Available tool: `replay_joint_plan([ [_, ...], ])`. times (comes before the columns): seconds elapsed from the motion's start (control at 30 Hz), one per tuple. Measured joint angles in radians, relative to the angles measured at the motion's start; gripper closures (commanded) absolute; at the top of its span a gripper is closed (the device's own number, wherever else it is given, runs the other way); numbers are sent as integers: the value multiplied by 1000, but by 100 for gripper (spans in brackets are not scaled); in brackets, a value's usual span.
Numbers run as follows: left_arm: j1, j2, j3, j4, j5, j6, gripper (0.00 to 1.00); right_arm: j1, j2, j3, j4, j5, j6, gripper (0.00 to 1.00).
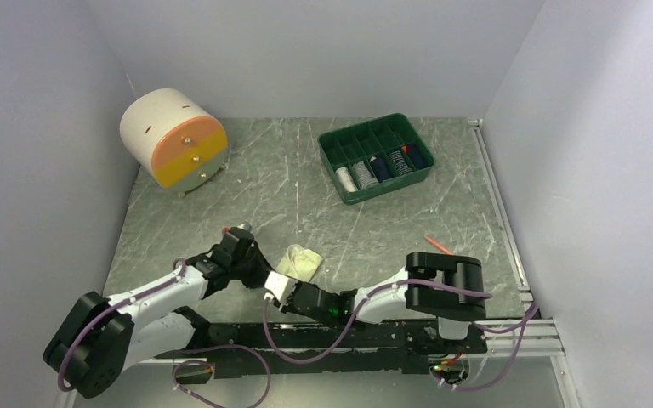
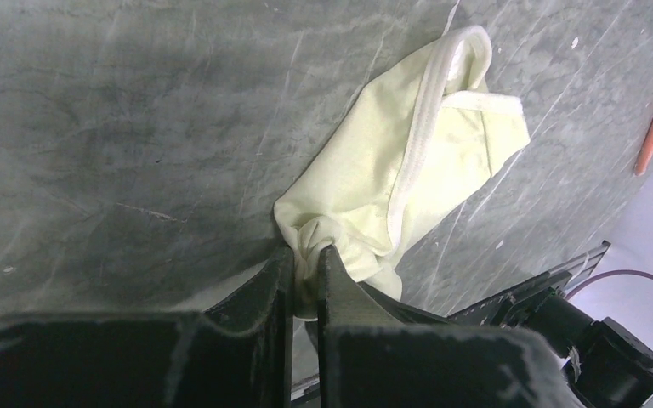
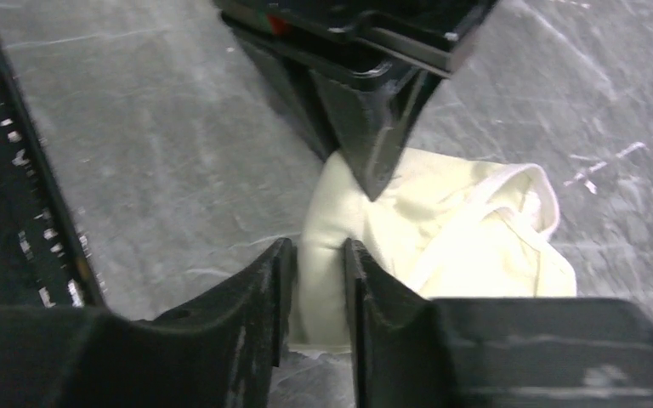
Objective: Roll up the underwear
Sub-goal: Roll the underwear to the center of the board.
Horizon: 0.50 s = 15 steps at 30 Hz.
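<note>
**Two pinches could drag it flat**

The underwear (image 1: 299, 260) lies near centre: left gripper (image 2: 306, 252) clamped on its bunched corner, right gripper (image 3: 319, 248) narrow round a fold, whether gripping I cannot tell. Opposed pulls would unroll it

The underwear (image 2: 374, 170) is thin, soft, matt cream cloth with a smoother white band along its edge. The table (image 1: 289, 183) looks like smooth grey-green stone with white veins and a dull sheen. The left gripper (image 2: 306, 255) has fingers (image 2: 268, 285) of matt, faintly grainy black plastic. The tray (image 1: 332, 168) is slightly glossy green plastic.
</note>
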State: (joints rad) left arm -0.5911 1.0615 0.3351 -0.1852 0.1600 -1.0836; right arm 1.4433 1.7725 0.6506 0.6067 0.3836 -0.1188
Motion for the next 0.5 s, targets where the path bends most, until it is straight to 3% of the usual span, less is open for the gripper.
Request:
replay_joint_plan([
  [0.17,-1,-12,-4,-6,-1,-3,92,4,9,-17,52,49,6,91],
  [0.27,-2,-23,-6,-15,-1,-3,86,5,9,-34,86,54,19,99],
  [0.33,-2,-34,-16,-10,-1,-11,79,-2,8,-49,114,33,39,100],
  [0.5,-2,-85,-38,-29,-8,-24,49,-45,-6,-87,173,-73,121,100],
])
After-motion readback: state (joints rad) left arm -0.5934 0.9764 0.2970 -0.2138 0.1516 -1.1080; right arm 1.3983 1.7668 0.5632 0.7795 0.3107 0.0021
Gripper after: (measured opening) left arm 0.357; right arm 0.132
